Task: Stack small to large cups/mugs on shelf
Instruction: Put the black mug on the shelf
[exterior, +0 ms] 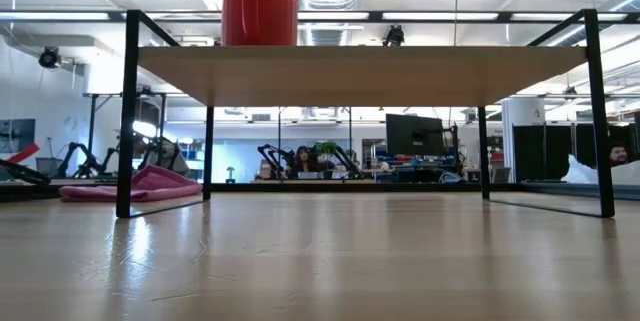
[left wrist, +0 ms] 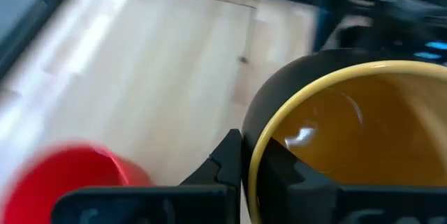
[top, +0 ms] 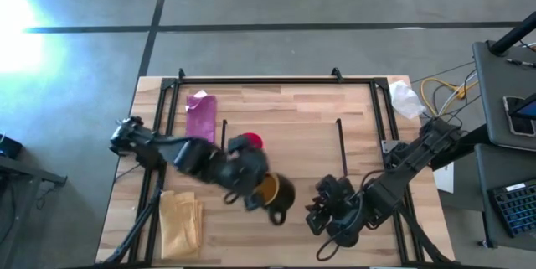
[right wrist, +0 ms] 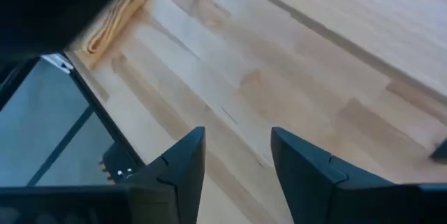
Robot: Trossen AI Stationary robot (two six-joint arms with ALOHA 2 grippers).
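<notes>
The mustard-yellow mug [top: 272, 192], dark outside, hangs in my left gripper [top: 251, 187] over the near side of the shelf [top: 293, 139]; its handle [top: 276, 215] points toward the table's near edge. In the left wrist view the mug [left wrist: 349, 133] fills the right half. The red-pink cup [top: 251, 142] [exterior: 258, 6] [left wrist: 70, 175] stands upright on the shelf top [exterior: 350, 61]. My right gripper [top: 322, 210] [right wrist: 237, 154] is open above bare tabletop near the shelf's right bracket [top: 341, 147]. The low view does not show the mug, and I cannot pick out the black cup. My left gripper holds the mug by its rim wall [left wrist: 253, 147], on the side toward the arm. One finger [left wrist: 283, 172] is inside the cup and the other [left wrist: 225, 160] is outside. The fingers slant down from the table's left. The mug hangs tilted, mouth leaning left toward the arm.
A pink cloth [top: 201, 114] [exterior: 130, 183] lies left of the shelf. A folded yellow cloth [top: 180, 223] [right wrist: 115, 15] lies at the near left. A white crumpled thing [top: 406, 97] sits at the far right corner. A black frame [top: 251, 79] rims the table.
</notes>
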